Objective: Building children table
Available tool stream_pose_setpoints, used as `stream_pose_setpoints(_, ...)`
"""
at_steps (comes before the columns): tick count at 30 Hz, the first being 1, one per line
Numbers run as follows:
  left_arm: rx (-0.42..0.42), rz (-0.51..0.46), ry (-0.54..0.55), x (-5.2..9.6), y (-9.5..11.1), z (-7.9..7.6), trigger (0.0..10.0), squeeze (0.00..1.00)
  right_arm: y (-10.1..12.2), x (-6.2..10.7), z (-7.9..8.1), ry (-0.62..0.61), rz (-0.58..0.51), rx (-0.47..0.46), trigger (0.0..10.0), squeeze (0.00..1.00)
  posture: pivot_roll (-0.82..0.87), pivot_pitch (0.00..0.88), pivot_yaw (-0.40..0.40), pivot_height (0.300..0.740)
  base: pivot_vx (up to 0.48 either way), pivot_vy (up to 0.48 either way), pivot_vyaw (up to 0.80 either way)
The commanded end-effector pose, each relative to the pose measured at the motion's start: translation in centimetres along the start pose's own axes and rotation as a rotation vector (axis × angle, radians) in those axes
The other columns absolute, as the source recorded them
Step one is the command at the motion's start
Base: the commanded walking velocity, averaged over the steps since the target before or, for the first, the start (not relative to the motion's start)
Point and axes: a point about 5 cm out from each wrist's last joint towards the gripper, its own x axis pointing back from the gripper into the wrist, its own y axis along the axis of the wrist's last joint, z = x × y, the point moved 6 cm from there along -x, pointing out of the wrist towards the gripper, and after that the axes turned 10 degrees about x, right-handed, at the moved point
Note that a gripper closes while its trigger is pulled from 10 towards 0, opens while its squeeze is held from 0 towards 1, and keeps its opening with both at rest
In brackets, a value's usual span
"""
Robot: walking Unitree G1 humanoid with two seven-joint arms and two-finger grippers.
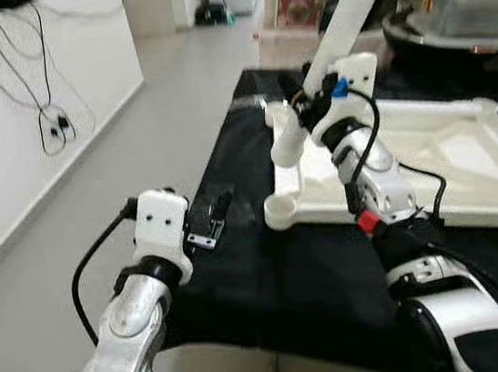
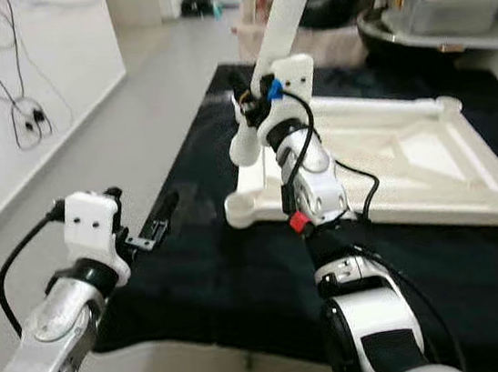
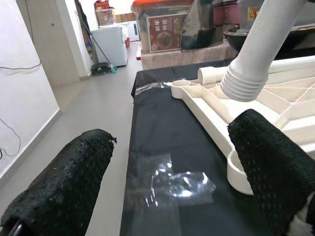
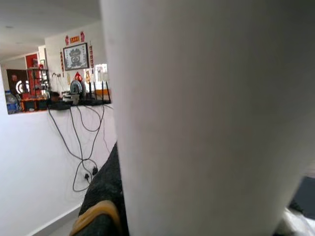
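1. The upturned white plastic tabletop frame, ribbed on its underside with a round socket at each corner, lies flat on the black-covered counter; every place below is given from this frame.
2. The long white plastic table leg stands tilted above the frame's corner nearest the grey floor, its ribbed lower end hovering just over the frame's edge rail — not yet seated in a socket, as far as can be judged.
3. The right pincer is closed on that leg near its lower end; in the right wrist view the leg's smooth white wall sits hard against one black finger.
4. The left pincer is spread open and empty, hovering off the frame's near corner socket, over the counter's edge on the floor side.
5. Judgement on handling: the leg looks hollow, light and stiff, but its smooth tube could slip or twist in the grip — hold it low, just above the ribbed end, so it stays in line with the socket.
6. The frame looks rigid and light, so it may slide on the cloth when pushed; steadying its edge rail seems wise.
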Motion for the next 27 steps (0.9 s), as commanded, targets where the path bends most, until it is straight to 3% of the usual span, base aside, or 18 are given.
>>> stream_pose_setpoints(1, -0.01, 0.013, 0.004, 0.0, -0.5, 0.1, 10.0, 0.0, 0.9, -0.2, 0.4, 0.003, -0.037, -0.012, 10.0, 0.0, 0.11, 0.074, -0.05, 0.74, 0.334, 0.0, 0.0)
stream_pose_setpoints(10, 0.011, 0.024, -0.001, -0.1, -0.8, -0.1, 10.0, 0.0, 1.2, -0.3, 1.1, 0.03, -0.056, -0.005, 10.0, 0.0, 0.11, 0.08, -0.05, 0.74, 0.321, 0.0, 0.0)
stream_pose_setpoints(27, 0.027, 0.025, 0.024, -0.3, -0.9, 0.1, 10.0, 0.0, 2.8, -1.5, 0.3, 0.055, -0.09, -0.031, 10.0, 0.0, 0.12, 0.093, -0.05, 0.74, 0.0, 0.0, 0.0)
